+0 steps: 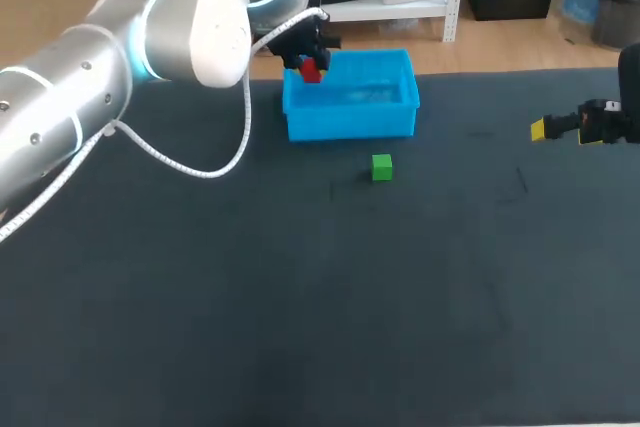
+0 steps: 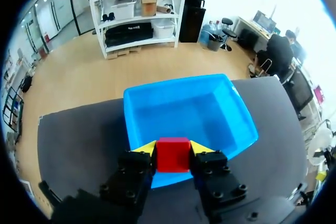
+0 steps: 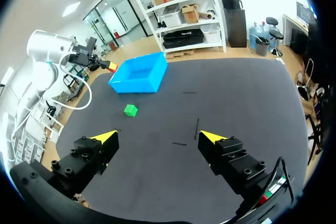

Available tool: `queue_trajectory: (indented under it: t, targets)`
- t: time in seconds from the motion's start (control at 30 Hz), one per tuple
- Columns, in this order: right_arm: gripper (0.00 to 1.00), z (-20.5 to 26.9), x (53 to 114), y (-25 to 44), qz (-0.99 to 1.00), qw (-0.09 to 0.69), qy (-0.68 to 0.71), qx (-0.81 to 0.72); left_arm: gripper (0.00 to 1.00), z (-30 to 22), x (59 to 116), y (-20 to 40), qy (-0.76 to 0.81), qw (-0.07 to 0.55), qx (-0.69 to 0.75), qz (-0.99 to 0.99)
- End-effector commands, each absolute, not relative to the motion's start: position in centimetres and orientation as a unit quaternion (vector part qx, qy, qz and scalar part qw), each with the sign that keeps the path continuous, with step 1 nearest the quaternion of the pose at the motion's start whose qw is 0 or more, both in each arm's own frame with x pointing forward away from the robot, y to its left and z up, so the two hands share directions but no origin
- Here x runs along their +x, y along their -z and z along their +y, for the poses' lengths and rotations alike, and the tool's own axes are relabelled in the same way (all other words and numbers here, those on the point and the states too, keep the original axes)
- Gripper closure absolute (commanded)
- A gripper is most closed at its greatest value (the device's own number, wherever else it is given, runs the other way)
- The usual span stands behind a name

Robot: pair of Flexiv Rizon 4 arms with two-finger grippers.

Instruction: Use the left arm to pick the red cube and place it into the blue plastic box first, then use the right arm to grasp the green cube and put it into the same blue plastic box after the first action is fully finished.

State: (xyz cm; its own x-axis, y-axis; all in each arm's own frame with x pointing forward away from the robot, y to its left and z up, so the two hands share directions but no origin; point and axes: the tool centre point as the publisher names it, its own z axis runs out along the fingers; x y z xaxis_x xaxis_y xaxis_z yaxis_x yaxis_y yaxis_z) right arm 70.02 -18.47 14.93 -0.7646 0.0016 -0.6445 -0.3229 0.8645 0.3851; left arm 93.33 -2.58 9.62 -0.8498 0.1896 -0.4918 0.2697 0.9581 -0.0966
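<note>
Grips the red cube (image 2: 173, 155) with the left gripper (image 2: 173, 151), both yellow tips pressed against opposite faces of it. Holds it in the air over the left end of the blue plastic box (image 1: 350, 125), above the rim and not yet set down inside. From the left wrist view, looks down at a slant past the cube into the box's open, bare interior.

Places the box on the dark table (image 1: 300, 327), close to the far edge and a little right of the middle. Leaves the green cube (image 1: 382, 167) lying flat on the table just in front of the box's near wall, near its right half, apart from it and touched by nothing.

Hangs the right gripper (image 3: 158, 136) above the table near the right edge, well apart from box and green cube. Spreads its fingers wide, with only bare table between the yellow tips.
</note>
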Motion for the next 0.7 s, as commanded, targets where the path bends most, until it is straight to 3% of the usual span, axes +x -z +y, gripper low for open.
queue_trajectory:
  t: [0.03,0.63,0.67,0.7]
  targets:
    - [0.00,-18.5,70.0,-14.9,0.907,0.331,-0.245,-0.089,1.00,-3.3,95.2,-9.2,0.077,0.213,0.121,0.966]
    - [0.00,-18.5,70.0,-14.9,0.907,0.331,-0.245,-0.089,1.00,-3.9,96.1,-7.1,0.073,0.162,0.110,0.978]
    - [0.00,-18.5,70.0,-14.9,0.907,0.331,-0.245,-0.089,0.87,-3.9,96.0,-7.1,0.072,0.158,0.110,0.979]
    - [0.00,-18.5,70.0,-14.9,0.907,0.331,-0.245,-0.089,0.54,-3.8,95.9,-7.0,0.071,0.155,0.109,0.979]
